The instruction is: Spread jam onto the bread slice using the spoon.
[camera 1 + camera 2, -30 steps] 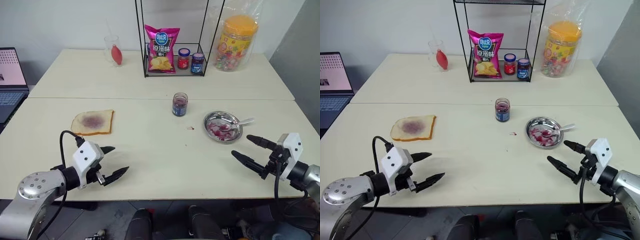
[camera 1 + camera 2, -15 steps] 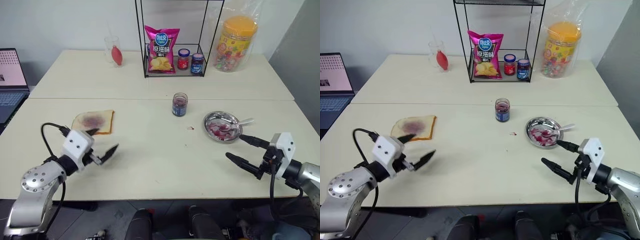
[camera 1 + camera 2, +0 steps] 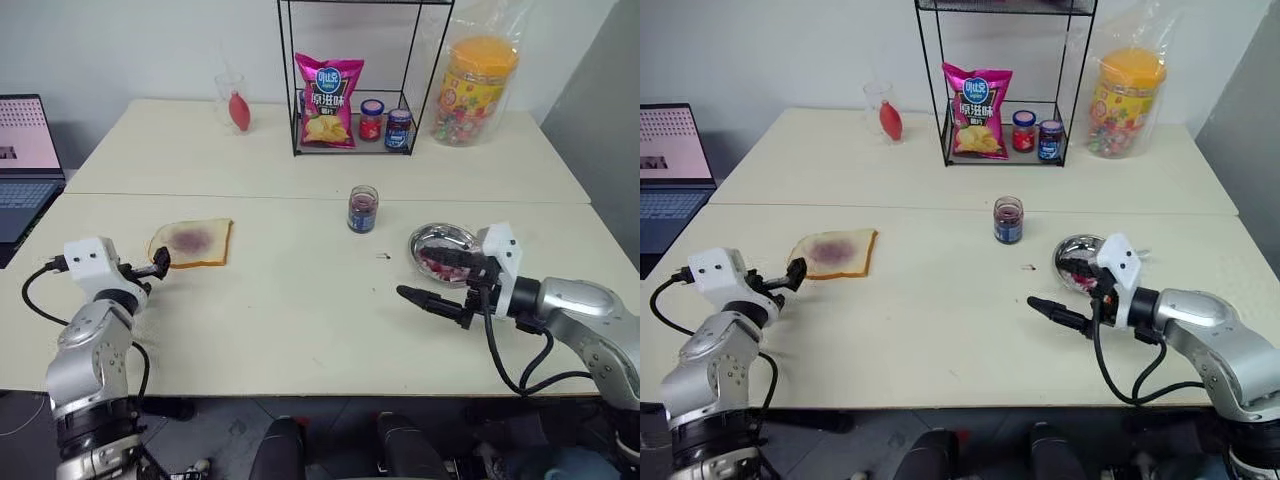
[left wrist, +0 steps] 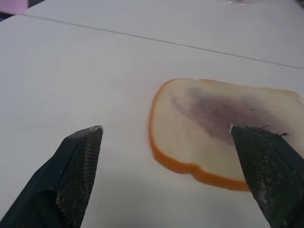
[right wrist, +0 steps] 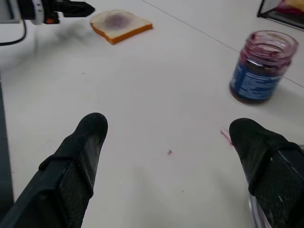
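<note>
Right wrist view: jam (image 5: 264,57) low in lidless jar, both arms' fingers (image 5: 80,152) spread, empty.

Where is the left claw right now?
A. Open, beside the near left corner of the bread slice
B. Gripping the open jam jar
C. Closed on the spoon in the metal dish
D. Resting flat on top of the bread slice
A: the left claw stands open and empty, its fingers wide apart with the bread slice lying flat on the table just ahead of them.
</note>
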Motion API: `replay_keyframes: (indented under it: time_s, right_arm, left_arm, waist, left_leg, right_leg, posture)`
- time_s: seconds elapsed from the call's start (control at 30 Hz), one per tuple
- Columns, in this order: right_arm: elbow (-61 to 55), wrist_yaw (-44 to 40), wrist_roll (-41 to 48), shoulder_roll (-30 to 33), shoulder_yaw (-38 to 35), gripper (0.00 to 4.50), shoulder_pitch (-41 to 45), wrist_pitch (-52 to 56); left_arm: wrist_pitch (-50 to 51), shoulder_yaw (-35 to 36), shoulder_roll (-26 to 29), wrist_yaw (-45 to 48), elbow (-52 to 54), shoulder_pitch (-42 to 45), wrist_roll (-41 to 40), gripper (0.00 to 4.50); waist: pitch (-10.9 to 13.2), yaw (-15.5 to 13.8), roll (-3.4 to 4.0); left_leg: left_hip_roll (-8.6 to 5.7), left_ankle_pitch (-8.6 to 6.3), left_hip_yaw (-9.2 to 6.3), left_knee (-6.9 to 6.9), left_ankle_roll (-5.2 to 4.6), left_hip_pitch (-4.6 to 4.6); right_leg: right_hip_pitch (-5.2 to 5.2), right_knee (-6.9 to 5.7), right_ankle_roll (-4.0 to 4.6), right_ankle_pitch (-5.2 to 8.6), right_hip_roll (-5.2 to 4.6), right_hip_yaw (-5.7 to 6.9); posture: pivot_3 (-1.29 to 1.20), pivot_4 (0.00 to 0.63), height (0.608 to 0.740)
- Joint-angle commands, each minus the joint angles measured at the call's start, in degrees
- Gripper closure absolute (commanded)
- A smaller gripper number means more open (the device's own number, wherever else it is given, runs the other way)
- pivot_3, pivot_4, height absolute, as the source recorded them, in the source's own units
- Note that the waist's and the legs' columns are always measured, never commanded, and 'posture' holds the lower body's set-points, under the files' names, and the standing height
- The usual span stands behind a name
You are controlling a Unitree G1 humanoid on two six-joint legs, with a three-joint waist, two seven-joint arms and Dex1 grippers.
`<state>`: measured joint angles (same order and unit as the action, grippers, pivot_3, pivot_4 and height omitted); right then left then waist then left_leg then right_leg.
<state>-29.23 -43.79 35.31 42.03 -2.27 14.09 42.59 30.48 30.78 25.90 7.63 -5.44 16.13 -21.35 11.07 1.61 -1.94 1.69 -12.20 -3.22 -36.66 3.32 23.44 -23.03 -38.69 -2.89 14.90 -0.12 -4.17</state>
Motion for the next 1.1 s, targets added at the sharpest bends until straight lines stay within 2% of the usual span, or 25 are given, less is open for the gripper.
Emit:
replay_keyframes:
  time_s: [0.03,0.27,0.57,0.9,0.97,1.1]
  right_arm:
    - [-2.1,-0.3,1.8,0.0,0.1,0.01,2.7,1.2]
    - [-2.3,-1.7,4.6,-0.2,0.2,0.01,5.6,2.2]
    - [0.0,-1.7,4.2,-0.6,2.5,0.01,11.4,3.5]
    - [2.3,-3.4,6.4,0.0,2.0,0.0,14.4,6.0]
    - [2.5,-3.6,6.3,0.1,2.2,0.0,14.4,6.0]
    - [2.8,-3.8,5.8,-0.1,2.6,0.0,14.3,5.6]
  left_arm:
    - [2.7,1.5,-1.0,-3.1,-4.5,4.5,-1.9,0.0]
    - [7.5,1.6,-1.7,-3.7,-8.8,8.1,-4.7,0.0]
    - [10.0,0.5,-2.0,-5.1,-14.2,13.0,-4.1,0.0]
    - [13.0,0.6,-3.8,-8.3,-11.5,12.8,-4.3,1.84]
    - [13.1,0.7,-4.0,-8.6,-11.0,12.7,-4.4,2.1]
    - [13.2,1.1,-4.6,-9.5,-9.7,12.6,-4.6,2.95]
  waist:
    - [0.0,0.0,0.0]
    - [0.0,0.0,-0.01]
    - [0.0,-0.1,0.0]
    - [0.0,-0.1,0.01]
    - [0.0,-0.1,0.01]
    - [0.0,-0.1,0.0]
  left_leg:
    - [-0.02,0.0,0.0,-0.03,0.0,0.0]
    - [-0.02,0.0,-0.01,-0.06,0.0,0.05]
    - [-0.04,0.0,-0.03,-0.16,0.0,0.03]
    - [-0.08,0.0,-0.03,-0.16,0.0,0.04]
    - [-0.09,0.0,-0.03,-0.16,0.0,0.04]
    - [-0.1,0.0,-0.04,-0.16,0.0,0.05]
  right_leg:
    - [0.01,-0.02,0.0,0.0,-0.01,-0.01]
    - [-0.05,-0.15,0.01,-0.01,0.0,0.0]
    - [-0.02,-0.19,-0.01,0.0,-0.01,0.02]
    - [-0.02,-0.19,-0.01,0.0,-0.04,0.0]
    - [-0.02,-0.19,-0.01,0.0,-0.05,0.0]
    - [-0.02,-0.18,-0.02,0.01,-0.06,0.0]
  posture:
    - [0.0,0.15,0.74]
    - [0.0,0.15,0.74]
    - [0.0,0.15,0.74]
    - [0.0,0.15,0.74]
    - [0.0,0.15,0.74]
    - [0.0,0.15,0.74]
